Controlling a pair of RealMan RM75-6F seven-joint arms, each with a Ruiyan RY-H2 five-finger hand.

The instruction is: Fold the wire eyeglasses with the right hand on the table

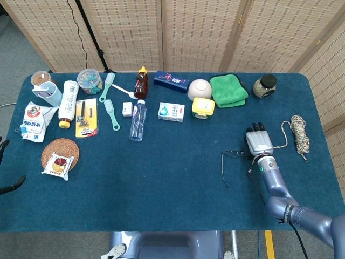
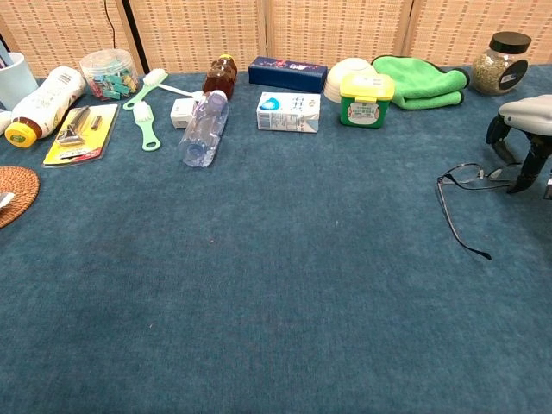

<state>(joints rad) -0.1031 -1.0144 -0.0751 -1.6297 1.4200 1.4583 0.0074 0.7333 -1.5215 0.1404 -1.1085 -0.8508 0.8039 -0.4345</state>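
Observation:
The wire eyeglasses (image 1: 233,155) (image 2: 466,178) lie on the blue table at the right. One thin temple sticks out toward the front edge, and the other seems to lie along the lenses. My right hand (image 1: 258,141) (image 2: 523,128) arches over their right end. Its dark fingertips (image 2: 523,177) come down on either side of the frame and pinch it against the cloth. Of my left hand (image 1: 6,164) only a few dark fingers show, spread apart off the table's left edge and holding nothing.
A coiled rope (image 1: 298,134) lies just right of the right hand. A green cloth (image 2: 420,81), yellow-lidded tub (image 2: 366,98), bowl (image 1: 199,88) and jar (image 2: 498,62) stand behind it. A bottle (image 2: 202,129), carton (image 2: 288,112) and several toiletries fill the back left.

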